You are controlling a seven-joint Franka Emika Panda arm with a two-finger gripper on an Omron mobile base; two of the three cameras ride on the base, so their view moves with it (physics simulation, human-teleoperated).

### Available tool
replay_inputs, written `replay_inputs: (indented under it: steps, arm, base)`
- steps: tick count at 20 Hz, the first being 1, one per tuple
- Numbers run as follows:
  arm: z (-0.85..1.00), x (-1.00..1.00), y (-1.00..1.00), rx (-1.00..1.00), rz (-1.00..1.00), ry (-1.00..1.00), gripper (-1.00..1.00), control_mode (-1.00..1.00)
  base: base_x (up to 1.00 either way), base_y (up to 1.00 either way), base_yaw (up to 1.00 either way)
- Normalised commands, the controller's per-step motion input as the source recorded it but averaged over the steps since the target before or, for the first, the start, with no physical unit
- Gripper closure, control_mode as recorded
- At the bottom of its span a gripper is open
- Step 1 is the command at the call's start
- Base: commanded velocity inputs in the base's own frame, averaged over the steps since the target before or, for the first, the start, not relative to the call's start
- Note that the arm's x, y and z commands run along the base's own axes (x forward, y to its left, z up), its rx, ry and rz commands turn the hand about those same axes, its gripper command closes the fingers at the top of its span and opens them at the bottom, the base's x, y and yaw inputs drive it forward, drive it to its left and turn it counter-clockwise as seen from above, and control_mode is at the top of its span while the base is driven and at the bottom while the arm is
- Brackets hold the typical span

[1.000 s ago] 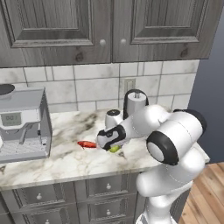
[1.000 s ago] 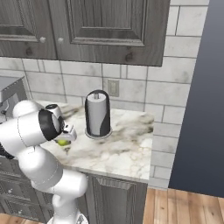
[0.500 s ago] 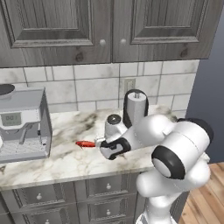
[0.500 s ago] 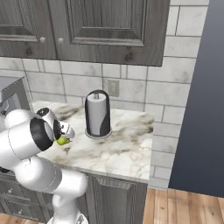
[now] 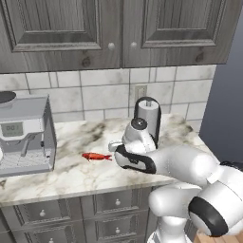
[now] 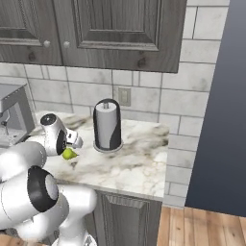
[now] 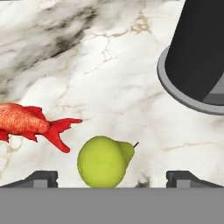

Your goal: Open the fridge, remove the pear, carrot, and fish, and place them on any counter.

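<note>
The yellow-green pear (image 7: 104, 161) lies on the white marble counter (image 7: 109, 74), between my two spread fingertips (image 7: 41, 178) and free of both. My gripper (image 7: 114, 179) is open just above it, empty. From the right base view the pear (image 6: 68, 153) shows under the gripper (image 6: 73, 145). The red fish (image 5: 97, 156) lies flat on the counter (image 5: 71, 142) left of the hand; its tail (image 7: 59, 131) ends close to the pear. My arm hides the pear in the left base view. The carrot and the fridge are out of view.
A black paper towel holder (image 6: 106, 125) stands right behind the pear, its base (image 7: 192, 87) close to the right fingertip. A grey coffee machine (image 5: 23, 135) occupies the counter's left. Dark cabinets hang overhead. A tall blue-grey panel (image 6: 216, 105) bounds the counter's right end.
The jaws have spread wider and let go of the pear, which now rests on the counter. The arm has swung forward over it. The fish has barely moved.
</note>
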Motion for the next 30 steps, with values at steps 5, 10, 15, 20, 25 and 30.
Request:
replay_inputs:
  steps: [5,10,15,20,25,30]
  arm:
    - [0.57,-0.36,-0.39,0.0,0.0,0.0,-1.0,-1.0]
    - [0.62,-0.54,-0.42,0.0,0.0,0.0,-1.0,-1.0]
    - [0.88,-0.6,-0.39,0.0,0.0,0.07,-1.0,-1.0]
    - [0.81,-0.68,-0.44,0.0,0.0,0.04,-1.0,-1.0]
    - [0.7,-0.79,-0.33,0.0,0.0,0.01,-1.0,-1.0]
    - [0.78,-0.93,-0.07,-0.04,0.0,-0.04,-1.0,-1.0]
  base:
    - [0.0,0.0,0.0]
    - [0.0,0.0,0.0]
    - [0.0,0.0,0.0]
    - [0.0,0.0,0.0]
    - [0.0,0.0,0.0]
    - [0.0,0.0,0.0]
